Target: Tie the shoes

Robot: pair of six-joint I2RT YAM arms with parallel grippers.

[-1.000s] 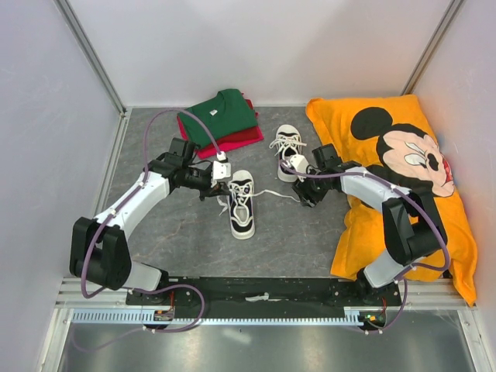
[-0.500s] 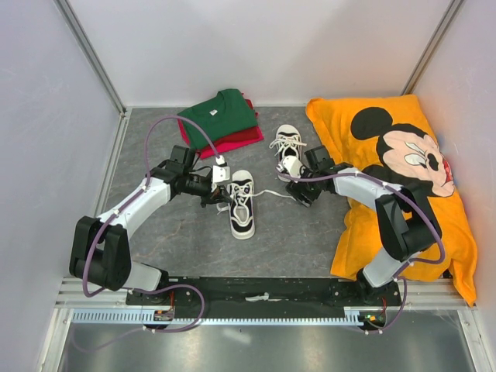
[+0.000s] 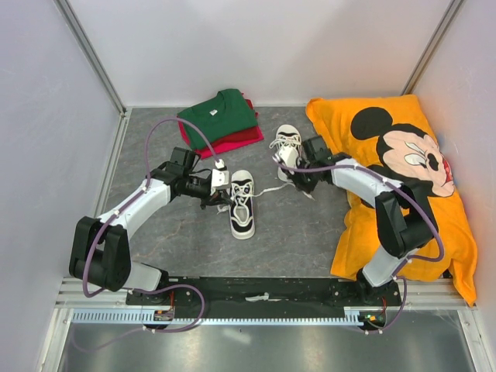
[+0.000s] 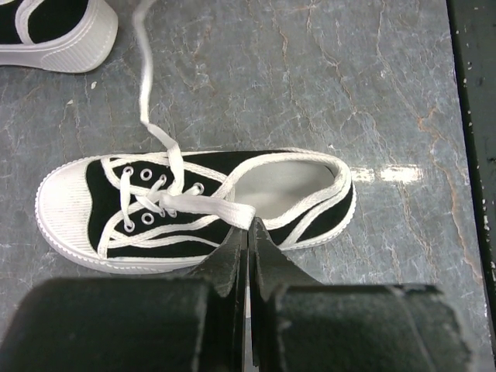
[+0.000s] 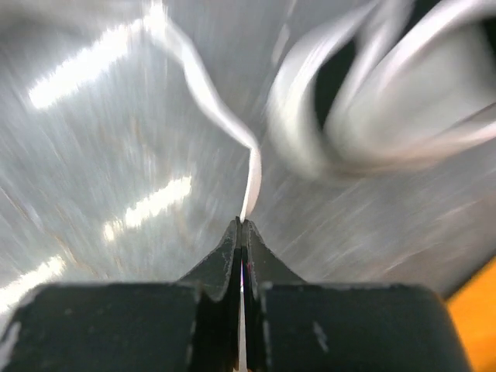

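Two black sneakers with white toe caps lie on the grey table. The near shoe (image 3: pixel 242 206) (image 4: pixel 194 200) has loose white laces. My left gripper (image 3: pixel 223 197) (image 4: pixel 249 223) stands at its left side, shut on a flat lace end over the shoe's opening. The far shoe (image 3: pixel 288 146) shows as a corner (image 4: pixel 54 35) in the left wrist view and as a blur (image 5: pixel 403 101) in the right wrist view. Just below its heel, my right gripper (image 3: pixel 301 183) (image 5: pixel 242 222) is shut on a thin white lace (image 5: pixel 252 174) that rises from the tips. I cannot tell which shoe that lace belongs to.
Folded green and red shirts (image 3: pixel 221 118) lie at the back, left of the far shoe. An orange Mickey Mouse pillow (image 3: pixel 403 167) fills the right side under the right arm. Grey walls close the table at the left, back and right. A black rail (image 4: pixel 473 116) runs along the near edge.
My right gripper has closed on a lace and shifted left and back toward the far shoe. The left gripper stays shut on its lace and has barely moved.
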